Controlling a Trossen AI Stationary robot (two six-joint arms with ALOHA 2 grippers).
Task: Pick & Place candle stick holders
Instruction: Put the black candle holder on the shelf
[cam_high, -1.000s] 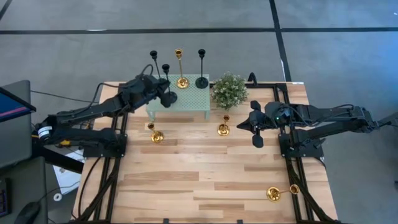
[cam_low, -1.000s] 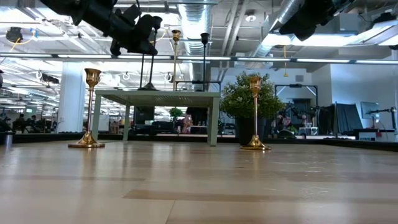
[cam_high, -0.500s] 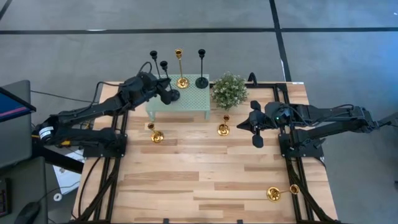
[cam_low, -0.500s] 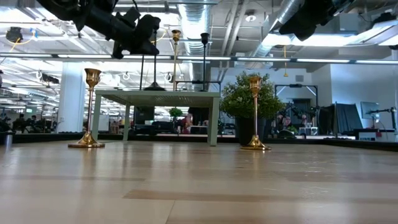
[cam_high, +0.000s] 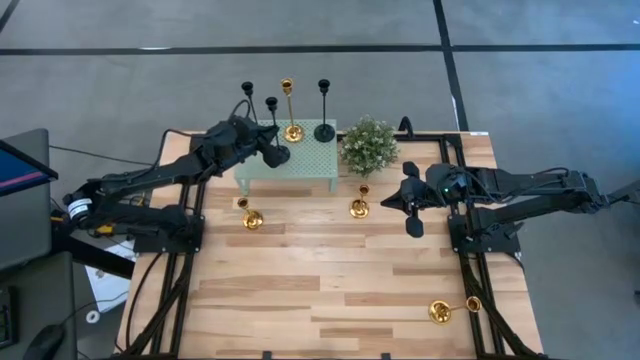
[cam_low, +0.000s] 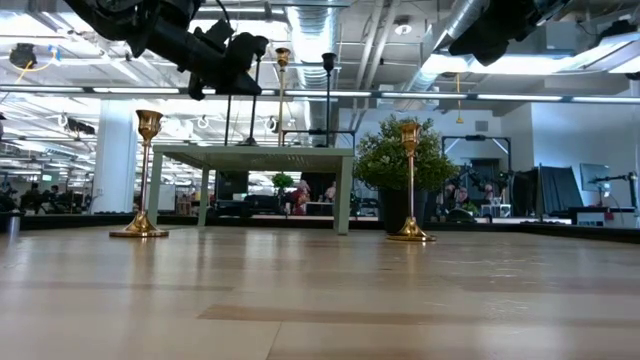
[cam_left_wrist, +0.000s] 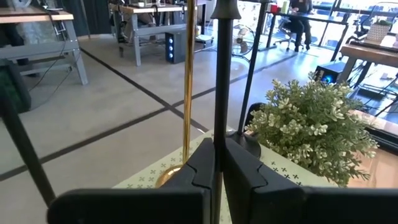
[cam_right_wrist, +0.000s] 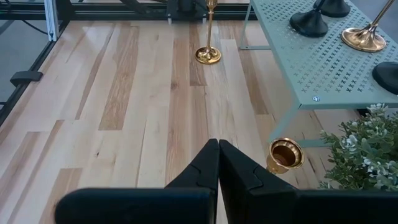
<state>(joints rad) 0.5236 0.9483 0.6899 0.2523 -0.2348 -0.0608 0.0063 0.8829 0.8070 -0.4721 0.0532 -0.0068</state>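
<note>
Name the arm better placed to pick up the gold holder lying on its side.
Right. The toppled gold holder lies near the right arm's base, and the right gripper is empty, while the left gripper clamps a black holder over the mint table.

We could not read any text, label, brand, number or sign in the pictures; nothing on the table or in the room was legible.

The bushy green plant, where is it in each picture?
High view: the plant stands right of the mint-green table.
Low view: plant behind a gold holder, right of the table.
Left wrist view: plant beyond the held black holder.
Right wrist view: leaves beside the table.
Shared landmark: the table.
</note>
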